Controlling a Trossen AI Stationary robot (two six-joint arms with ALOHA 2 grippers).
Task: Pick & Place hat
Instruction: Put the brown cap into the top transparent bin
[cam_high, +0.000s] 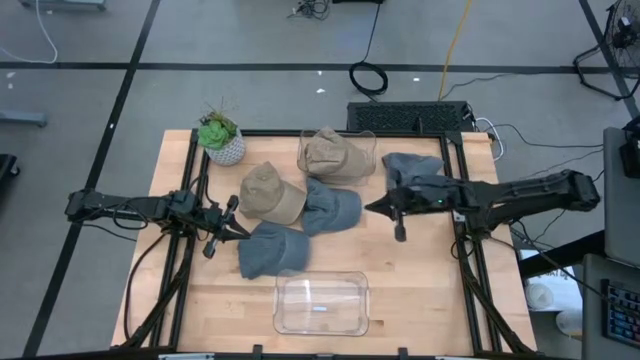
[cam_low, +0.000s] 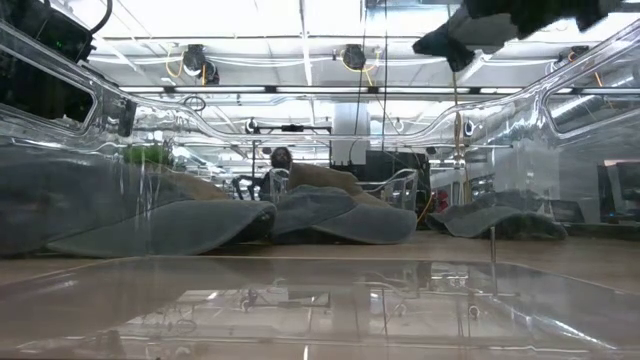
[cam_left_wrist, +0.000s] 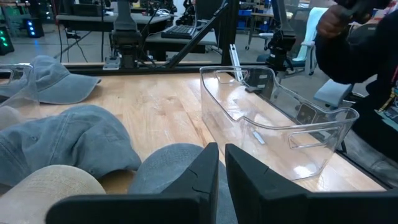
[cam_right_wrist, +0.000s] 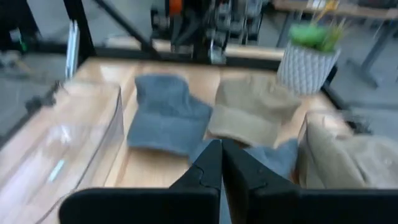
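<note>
Four hats are lying clustered mid-tabletop (cam_high: 420, 290): a blue hat (cam_high: 272, 250) at the left tool's (cam_high: 236, 229) tip, a tan hat (cam_high: 270, 193) at its twelve o'clock, another blue one (cam_high: 335, 208) beside. The left tool's fingers are sitting nearly closed, gripping nothing. The right tool (cam_high: 372, 208) is hovering closed at three o'clock. A clear bin (cam_high: 322, 303) is sitting at six o'clock.

Both arms reach inward, left pincer (cam_high: 237, 226) and right pincer (cam_high: 372, 208) closed.
</note>
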